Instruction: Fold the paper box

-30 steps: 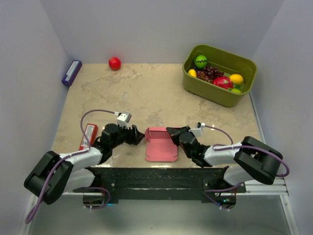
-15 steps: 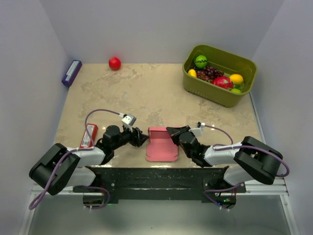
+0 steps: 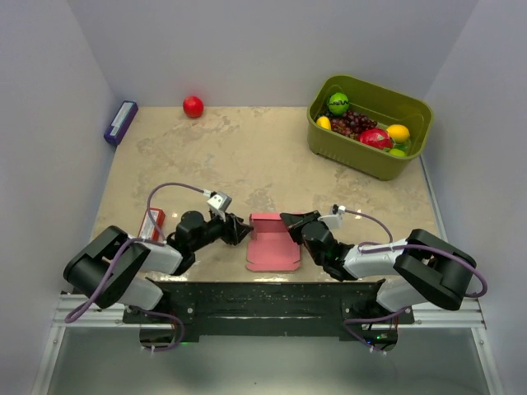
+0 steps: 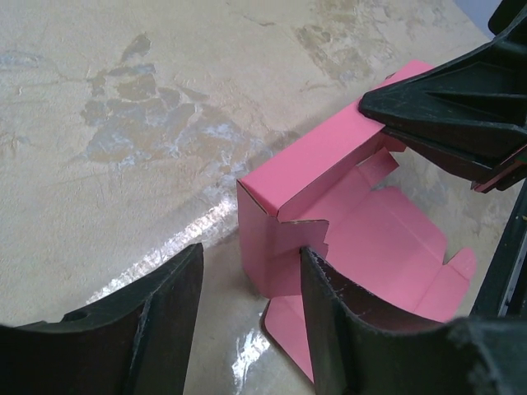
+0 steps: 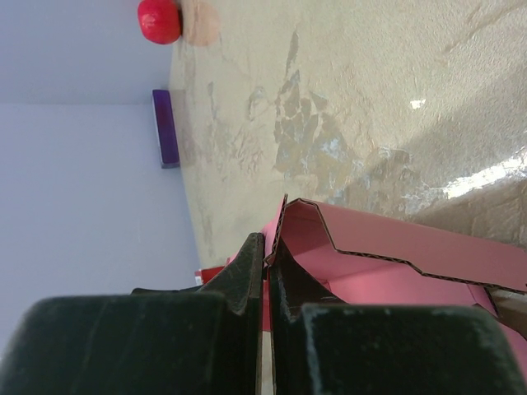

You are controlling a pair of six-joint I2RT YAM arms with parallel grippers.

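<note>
The pink paper box (image 3: 270, 245) lies partly folded near the table's front edge, with its far and left walls raised. My left gripper (image 3: 244, 231) is open at the box's left wall. In the left wrist view the upright wall corner of the paper box (image 4: 272, 239) stands between the jaws of the left gripper (image 4: 247, 267); the right finger (image 4: 338, 321) touches a notched tab, while the left finger is apart from the wall. My right gripper (image 3: 287, 220) is shut on the right wall, and the right wrist view shows the right gripper (image 5: 265, 249) pinching the edge of the paper box (image 5: 395, 247).
A green basket (image 3: 412, 105) of fruit stands at the back right. A red ball (image 3: 193, 106) and a purple box (image 3: 120, 123) lie at the back left. A red packet (image 3: 151, 224) lies beside the left arm.
My left gripper has moved right up to the box's left wall and its jaws have narrowed. The right gripper and the box have stayed put.
</note>
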